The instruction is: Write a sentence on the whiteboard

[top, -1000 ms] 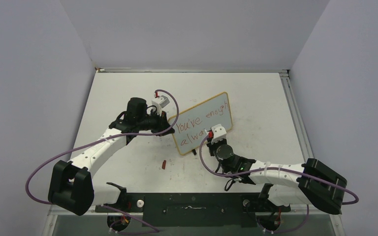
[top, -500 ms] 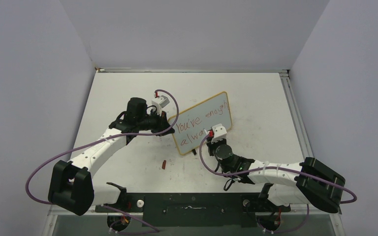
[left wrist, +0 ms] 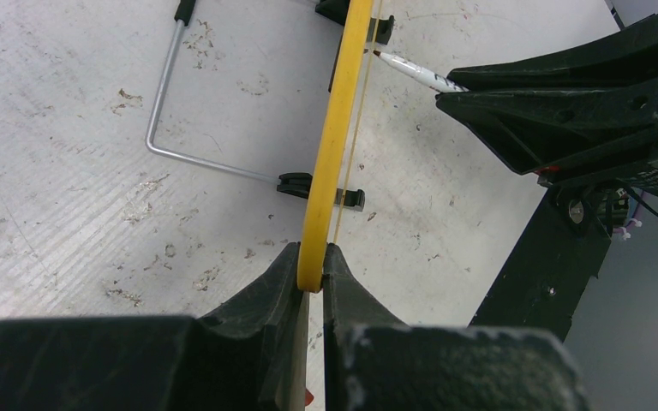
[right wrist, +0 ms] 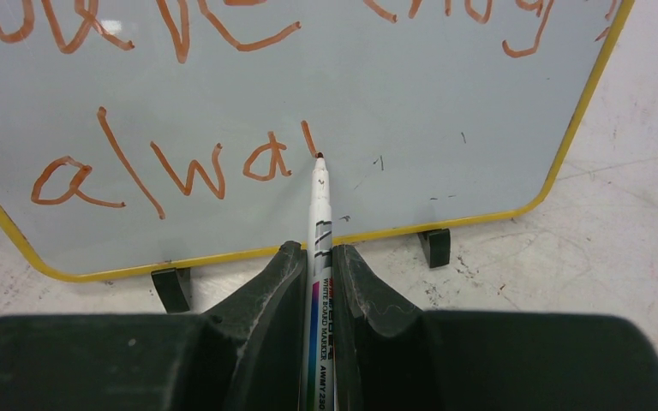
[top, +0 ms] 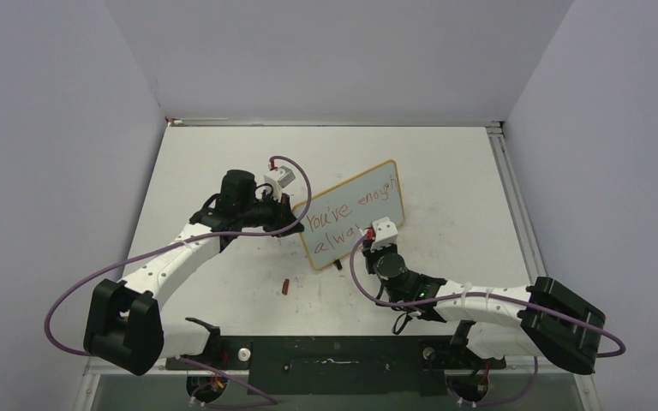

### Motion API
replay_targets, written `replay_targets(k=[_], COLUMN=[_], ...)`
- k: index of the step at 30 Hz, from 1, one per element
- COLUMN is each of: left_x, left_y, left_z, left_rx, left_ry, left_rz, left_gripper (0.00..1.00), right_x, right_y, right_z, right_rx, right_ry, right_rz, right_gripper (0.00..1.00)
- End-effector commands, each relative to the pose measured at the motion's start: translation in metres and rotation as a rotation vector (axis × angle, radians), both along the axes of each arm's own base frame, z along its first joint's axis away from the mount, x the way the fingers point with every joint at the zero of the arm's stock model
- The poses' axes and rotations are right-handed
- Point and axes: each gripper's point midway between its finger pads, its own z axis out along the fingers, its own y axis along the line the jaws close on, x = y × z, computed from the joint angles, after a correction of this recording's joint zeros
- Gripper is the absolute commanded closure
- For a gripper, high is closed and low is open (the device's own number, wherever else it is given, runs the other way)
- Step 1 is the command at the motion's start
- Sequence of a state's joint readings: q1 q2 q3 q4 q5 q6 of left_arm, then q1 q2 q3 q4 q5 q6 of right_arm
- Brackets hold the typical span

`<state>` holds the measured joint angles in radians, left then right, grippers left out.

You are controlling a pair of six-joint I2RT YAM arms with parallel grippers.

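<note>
Whiteboard [top: 353,214] standing on edge near the middle of the tabletop [top: 445,188], shown from overhead and from both wrists. Nearest the arm bases, a small red cap [top: 284,287] lies on the tabletop at about 7 o'clock from the board, well apart from it. Next, the right hand [right wrist: 317,257] reaches in from about 5 o'clock, its fingers pressed onto the barrel of a white marker [right wrist: 320,205]. In the right wrist view the marker points to 12 o'clock, and its tip meets the glossy face low on the board. The sentence [right wrist: 187,171] runs in red strokes on two lines: the upper reads "You've enough", the lower "alwa" followed by one short stroke. The marker tip sits just at 5 o'clock of that stroke. Black feet [right wrist: 174,289] under the yellow rim rest on the tabletop. The left hand [left wrist: 313,261] pinches the yellow rim at the board's 9 o'clock end, one finger on each face. Farthest, behind the board, a bent wire prop [left wrist: 163,103] lies on the scuffed tabletop, one end meeting a black clip at the board's lower rim.
</note>
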<state>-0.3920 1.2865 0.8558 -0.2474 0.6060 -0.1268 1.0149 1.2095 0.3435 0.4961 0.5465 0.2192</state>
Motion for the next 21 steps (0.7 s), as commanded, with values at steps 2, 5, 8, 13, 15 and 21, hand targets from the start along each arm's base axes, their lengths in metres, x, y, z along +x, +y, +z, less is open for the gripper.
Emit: replay_targets(k=[2, 5, 8, 13, 15, 21], left_x=[-0.001, -0.001, -0.001, -0.001, -0.001, -0.001], left_y=[0.008, 0.008, 0.008, 0.008, 0.008, 0.008], left_z=[-0.007, -0.007, -0.007, -0.007, -0.007, -0.007], left_rx=[0.055, 0.055, 0.054, 0.054, 0.054, 0.054], left_ry=[0.026, 0.027, 0.025, 0.027, 0.027, 0.027], left_rz=[0.028, 0.027, 0.027, 0.027, 0.027, 0.027], left_gripper=[1.00, 1.00, 1.00, 1.00, 1.00, 1.00], right_x=[0.004, 0.006, 0.011, 0.017, 0.019, 0.022], right_y=[-0.006, -0.006, -0.004, 0.001, 0.003, 0.003], right_z=[0.030, 0.036, 0.037, 0.038, 0.039, 0.045], right_rx=[0.056, 0.046, 0.028, 0.011, 0.013, 0.015], right_ry=[-0.065, -0.085, -0.096, -0.112, -0.119, -0.138], right_rz=[-0.041, -0.041, -0.041, -0.035, -0.035, -0.039], right_gripper=[0.95, 0.95, 0.95, 0.95, 0.95, 0.95])
